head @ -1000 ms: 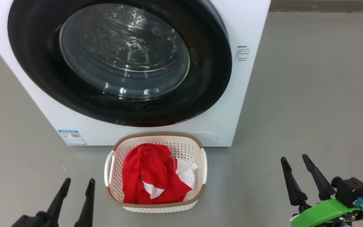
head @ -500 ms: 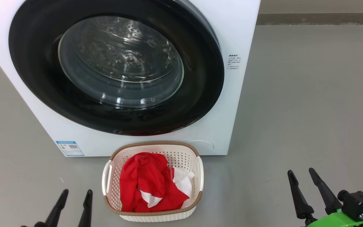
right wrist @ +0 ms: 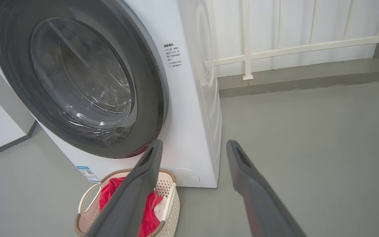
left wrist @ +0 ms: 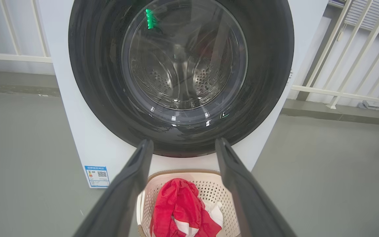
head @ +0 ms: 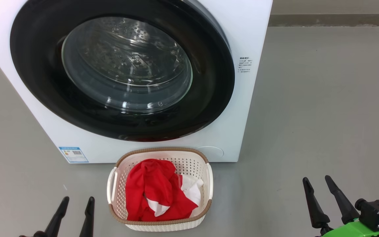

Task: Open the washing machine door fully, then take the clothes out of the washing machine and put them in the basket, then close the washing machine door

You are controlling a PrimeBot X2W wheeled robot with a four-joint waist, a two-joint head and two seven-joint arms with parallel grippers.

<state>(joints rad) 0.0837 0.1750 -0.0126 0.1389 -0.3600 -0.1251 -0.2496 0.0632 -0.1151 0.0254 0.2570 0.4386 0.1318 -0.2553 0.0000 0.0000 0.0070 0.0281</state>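
Smooth grey floor [head: 324, 115] bearing the big white boxy washing machine [head: 255, 33], its round black-ringed glass door [head: 209, 82] shut. Just before its front, the cream perforated plastic basket [head: 163, 151] holds the red-and-white clothes [head: 150, 187]. Left gripper [head: 79, 198] and right gripper [head: 315, 177] hover low, fingers spread wide, empty. White metal railing [right wrist: 291, 49] lines the pale wall behind.

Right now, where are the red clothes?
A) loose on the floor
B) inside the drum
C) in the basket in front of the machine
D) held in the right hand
C: the clothes lie heaped in the basket, which stands before the closed washing machine door.
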